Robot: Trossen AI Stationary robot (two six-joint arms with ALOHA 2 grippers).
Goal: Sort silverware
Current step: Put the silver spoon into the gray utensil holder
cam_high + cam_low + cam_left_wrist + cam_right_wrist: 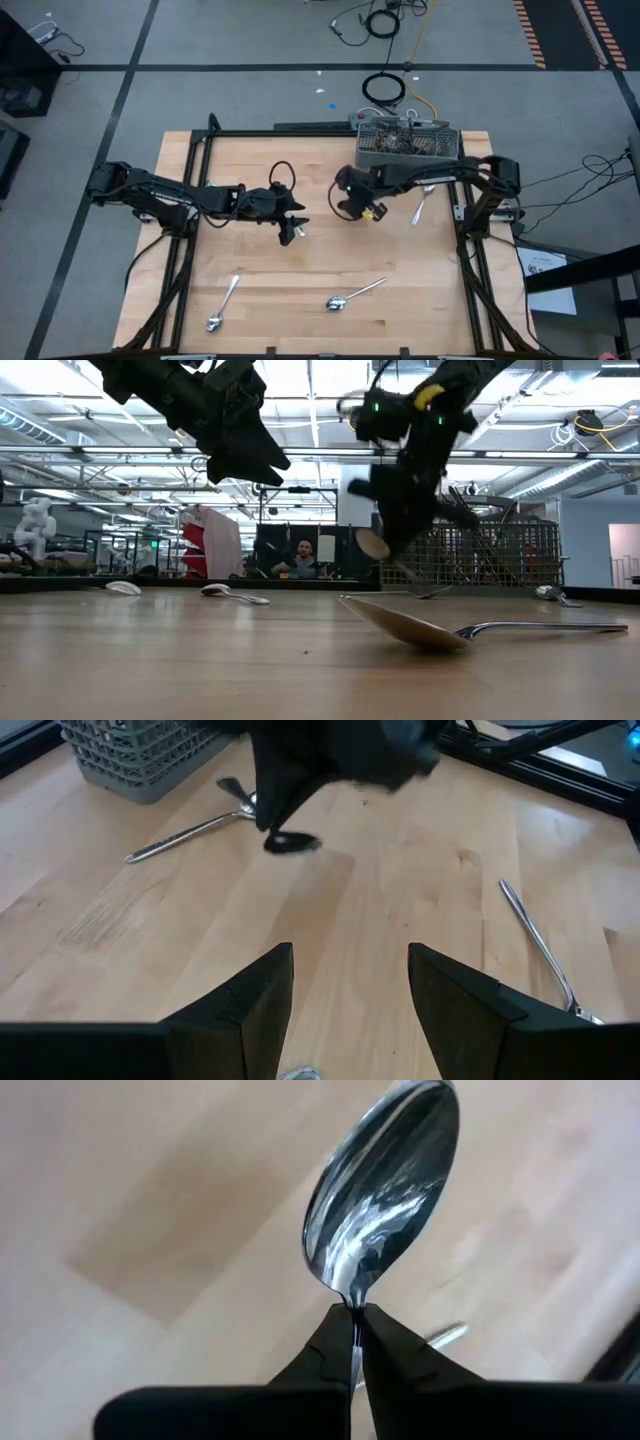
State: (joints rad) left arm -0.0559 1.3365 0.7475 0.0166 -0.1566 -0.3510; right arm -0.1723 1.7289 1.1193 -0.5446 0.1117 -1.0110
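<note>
We see the right gripper [355, 1342] shut on the thin neck of a spoon [385, 1180] above mid-table. Our left gripper [350, 995] hovers nearby, open and empty. We judge that the narrow pinch could let the spoon swivel or slip

The high view looks straight down from well above, taking in the whole desk [310, 260] and both arms. The low view sits at desk-top height, facing level across the wood toward the room behind, with one spoon [440, 628] lying very near its lens. The left wrist view looks forward and down past its own tool [350, 995] at the mesh basket [140, 760], which the high view shares. The right wrist view is close on a spoon bowl [385, 1180].
</note>
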